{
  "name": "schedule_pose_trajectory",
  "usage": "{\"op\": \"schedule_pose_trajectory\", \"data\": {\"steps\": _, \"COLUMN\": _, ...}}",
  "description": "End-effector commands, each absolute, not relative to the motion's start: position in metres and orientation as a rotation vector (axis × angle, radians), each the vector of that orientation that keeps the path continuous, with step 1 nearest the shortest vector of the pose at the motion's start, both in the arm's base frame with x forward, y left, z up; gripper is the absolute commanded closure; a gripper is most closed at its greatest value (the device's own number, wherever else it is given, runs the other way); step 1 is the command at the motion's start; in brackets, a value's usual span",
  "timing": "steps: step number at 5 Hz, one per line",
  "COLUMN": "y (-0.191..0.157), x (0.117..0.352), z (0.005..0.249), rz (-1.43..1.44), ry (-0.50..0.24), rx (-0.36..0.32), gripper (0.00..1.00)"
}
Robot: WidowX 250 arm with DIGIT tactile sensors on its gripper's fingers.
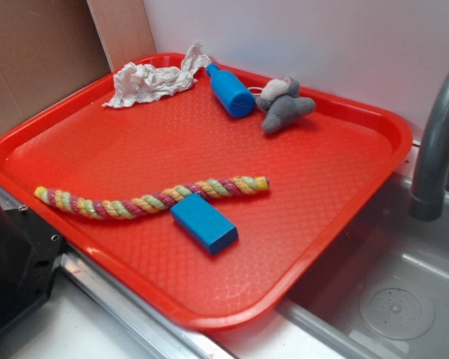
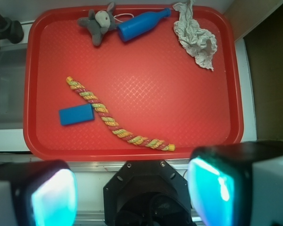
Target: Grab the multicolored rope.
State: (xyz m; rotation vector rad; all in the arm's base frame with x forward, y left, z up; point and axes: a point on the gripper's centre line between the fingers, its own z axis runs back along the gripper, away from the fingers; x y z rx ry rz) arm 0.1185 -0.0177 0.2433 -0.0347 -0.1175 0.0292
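The multicolored rope [image 1: 153, 200] is a twisted yellow, pink and pale green cord. It lies flat across the front part of the red tray [image 1: 209, 318]. In the wrist view the rope [image 2: 111, 123] runs diagonally from upper left to the tray's [image 2: 132, 153] near rim. My gripper [image 2: 132, 193] is open and empty, with its fingers [image 2: 52, 197] wide apart. It hangs high above the robot's black base, outside the tray's near edge and well short of the rope. The gripper does not show in the exterior view.
A blue block [image 1: 203, 223] touches the rope's middle on its near side. At the tray's back are a white crumpled rag [image 1: 153, 81], a blue bottle [image 1: 230, 91] and a grey plush toy [image 1: 283, 106]. A grey faucet [image 1: 434, 149] and sink [image 1: 389, 299] are to the right.
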Motion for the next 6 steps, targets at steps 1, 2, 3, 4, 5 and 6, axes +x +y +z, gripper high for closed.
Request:
{"op": "schedule_pose_trajectory", "data": {"steps": 1, "y": -0.018, "x": 0.119, "z": 0.243, "rz": 0.029, "ry": -0.117, "rx": -0.035, "gripper": 0.0}}
{"op": "schedule_pose_trajectory", "data": {"steps": 2, "y": -0.024, "x": 0.122, "z": 0.193, "rz": -0.06, "ry": -0.083, "rx": 0.005, "gripper": 0.0}}
{"op": "schedule_pose_trajectory", "data": {"steps": 3, "y": -0.027, "x": 0.125, "z": 0.144, "rz": -0.125, "ry": -0.094, "rx": -0.035, "gripper": 0.0}}
{"op": "schedule_pose_trajectory", "data": {"steps": 4, "y": -0.026, "x": 0.132, "z": 0.093, "rz": -0.161, "ry": -0.058, "rx": -0.023, "gripper": 0.0}}
{"op": "schedule_pose_trajectory", "data": {"steps": 5, "y": -0.028, "x": 0.14, "z": 0.046, "rz": -0.219, "ry": -0.04, "rx": -0.004, "gripper": 0.0}}
{"op": "schedule_pose_trajectory", "data": {"steps": 6, "y": -0.04, "x": 0.151, "z": 0.022, "rz": -0.285, "ry": -0.058, "rx": -0.024, "gripper": 0.0}}
